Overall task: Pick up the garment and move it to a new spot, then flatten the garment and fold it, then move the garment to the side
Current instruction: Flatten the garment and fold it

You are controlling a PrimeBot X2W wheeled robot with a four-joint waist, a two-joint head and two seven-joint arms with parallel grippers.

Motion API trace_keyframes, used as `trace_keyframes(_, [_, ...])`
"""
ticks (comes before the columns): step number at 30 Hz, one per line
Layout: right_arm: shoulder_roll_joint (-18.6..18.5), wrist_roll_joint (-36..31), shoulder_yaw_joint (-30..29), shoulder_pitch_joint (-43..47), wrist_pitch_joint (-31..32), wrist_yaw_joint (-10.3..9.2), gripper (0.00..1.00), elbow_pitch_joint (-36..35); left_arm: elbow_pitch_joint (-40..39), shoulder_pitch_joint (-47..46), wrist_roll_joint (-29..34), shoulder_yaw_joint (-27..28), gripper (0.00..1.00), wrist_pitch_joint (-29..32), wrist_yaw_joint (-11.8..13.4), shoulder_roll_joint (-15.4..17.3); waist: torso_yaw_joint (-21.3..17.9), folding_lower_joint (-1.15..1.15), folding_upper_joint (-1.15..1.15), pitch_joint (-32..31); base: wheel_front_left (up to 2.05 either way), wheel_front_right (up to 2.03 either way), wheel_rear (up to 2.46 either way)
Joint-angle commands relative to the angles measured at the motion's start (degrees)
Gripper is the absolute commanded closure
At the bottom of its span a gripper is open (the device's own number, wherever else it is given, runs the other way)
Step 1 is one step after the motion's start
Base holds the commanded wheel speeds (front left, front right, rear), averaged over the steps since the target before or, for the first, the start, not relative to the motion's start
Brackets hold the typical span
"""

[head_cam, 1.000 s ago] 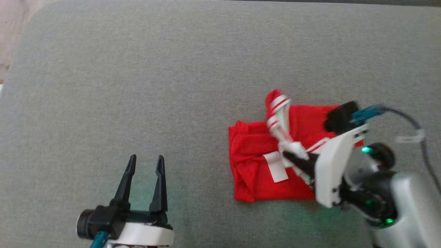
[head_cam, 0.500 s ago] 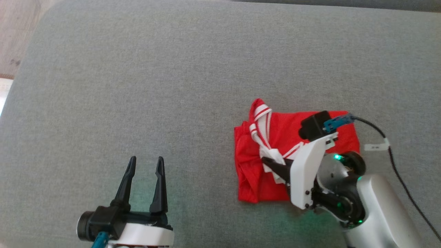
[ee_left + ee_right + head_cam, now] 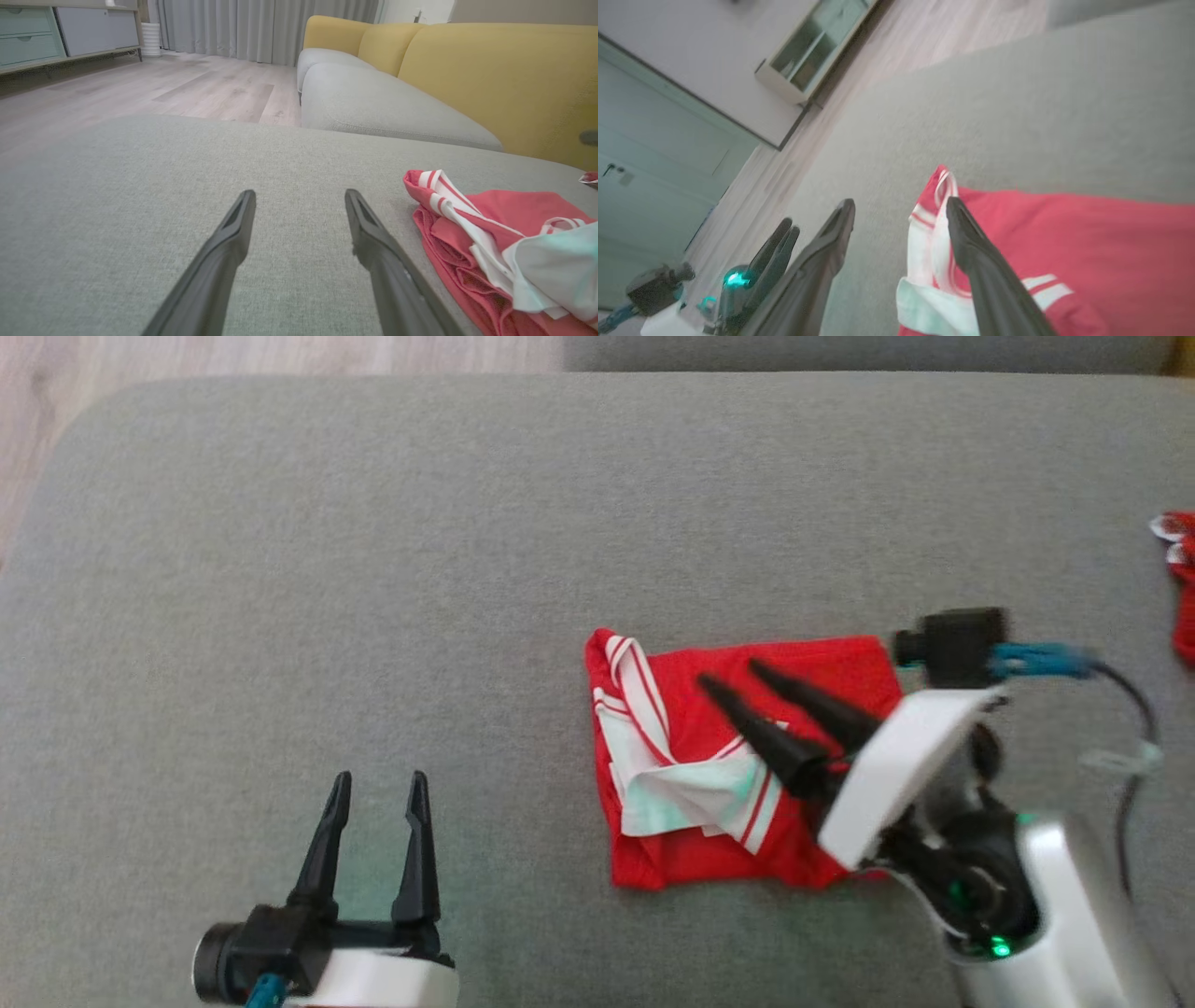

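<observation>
The right hand (image 3: 730, 674) is hanging open just above the red garment (image 3: 709, 855), its two dark fingers spread and gripping nothing. They are slanting over the cloth toward its white-striped trim (image 3: 672, 793). The garment is lying as a rough, compact rectangle with the trim bunched on top, which reads as folding largely done, with the open hand free to press it or take a new grip. It is resting right of the middle of the grey upholstered seat (image 3: 373, 569), well in from the far edge.

The left hand (image 3: 380, 777) is idling open and empty, low over bare fabric near the seat's front-left part — apparently kept clear of the work. Another red-and-white cloth (image 3: 1181, 569) is peeking in at the right edge.

Beyond, a pale wood floor (image 3: 140, 88), grey curtains (image 3: 261, 28) and yellow sofa backs (image 3: 490, 70) are showing.
</observation>
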Motion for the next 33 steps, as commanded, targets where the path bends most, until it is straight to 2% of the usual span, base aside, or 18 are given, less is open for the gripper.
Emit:
trace_keyframes(1, [0.9, -0.8, -0.1, 0.0, -1.3, 0.43, 0.0, -2.8, -1.6, -0.1, 0.9, 2.0, 0.0, -0.5, -0.4, -0.1, -0.8, 0.0, 0.0, -0.7, 0.0, 0.0, 0.0])
trace_keyframes(3, [0.5, -4.0, -2.1, 1.0, -4.2, 0.43, 0.0, -4.4, -1.6, 0.1, 1.2, 2.4, 0.0, -0.5, -0.6, -0.1, -1.5, 0.0, 0.0, -1.3, 0.0, 0.0, 0.0])
trace_keyframes(5, [-1.5, -8.0, -3.7, 2.0, -8.2, 0.43, 0.0, -5.4, -1.6, 0.3, 1.6, 2.7, 0.0, -0.5, -0.8, -0.1, -2.1, 0.0, 0.0, -2.0, 0.0, 0.0, 0.0])
trace_keyframes(10, [-5.8, -15.6, -7.3, 5.9, -19.8, 0.43, 0.0, -2.7, -1.5, 0.5, 2.4, 3.6, 0.0, -0.5, -1.5, -0.1, -3.7, 0.0, 0.0, -3.3, 0.0, 0.0, 0.0])
trace_keyframes(15, [-8.0, -18.8, -7.6, 8.8, -29.7, 0.43, 0.0, 2.6, -1.4, 1.2, 2.9, 4.3, 0.0, -0.5, -1.9, -0.1, -4.6, 0.0, 0.0, -5.0, 0.0, 0.0, 0.0])
trace_keyframes(19, [-9.7, -19.2, -6.6, 8.9, -34.4, 0.43, 0.0, 7.6, -1.4, 1.3, 2.9, 4.5, 0.0, -0.5, -1.9, -0.1, -4.7, 0.0, 0.0, -5.3, 0.0, 0.0, 0.0])
trace_keyframes(21, [-10.4, -18.1, -5.2, 7.9, -35.0, 0.43, 0.46, 10.4, -1.3, 1.2, 3.0, 4.4, 0.0, -0.5, -2.0, -0.1, -4.4, 0.0, 0.0, -5.2, 0.0, 0.0, 0.0])
trace_keyframes(22, [-11.2, -17.8, -3.8, 7.1, -35.0, 0.43, 0.93, 11.8, -1.3, 1.2, 3.0, 4.3, 0.0, -0.5, -2.0, -0.1, -4.3, 0.0, 0.0, -5.2, 0.0, 0.0, 0.0])
trace_keyframes(23, [-11.7, -17.0, -2.4, 6.2, -34.9, 0.43, 1.0, 13.2, -1.4, 1.1, 3.0, 4.2, 0.0, -0.5, -2.0, -0.1, -4.1, 0.0, 0.0, -5.1, 0.0, 0.0, 0.0])
trace_keyframes(27, [-13.6, -15.0, 3.9, 1.9, -34.2, 0.43, 1.0, 19.0, -1.4, 0.9, 2.7, 3.7, 0.0, -0.5, -1.9, -0.1, -3.1, 0.0, 0.0, -4.4, 0.0, 0.0, 0.0])
trace_keyframes(33, [-13.6, -13.6, 13.5, -2.7, -34.2, 0.43, 1.0, 26.2, -1.2, 0.4, 1.8, 2.7, 0.0, -0.5, -1.3, -0.1, -1.1, 0.0, 0.0, -3.9, 0.0, 0.0, 0.0])
